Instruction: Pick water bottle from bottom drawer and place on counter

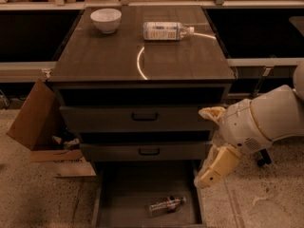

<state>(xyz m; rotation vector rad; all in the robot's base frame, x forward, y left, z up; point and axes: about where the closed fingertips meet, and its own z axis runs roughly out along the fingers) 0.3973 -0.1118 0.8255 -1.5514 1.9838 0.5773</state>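
End effector empty, fingers apart, at right edge of open drawer. Small bottle lies on drawer floor, near side.

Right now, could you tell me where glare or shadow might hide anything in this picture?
Camera view: a bright curved glare streak crosses the glossy dark brown wood-grain counter; the wide dark grey bottom drawer is dim, yet the small clear ribbed water bottle glints on its floor; the cream gripper, right of the grey-fronted drawers above that drawer's right wall, is evenly lit.
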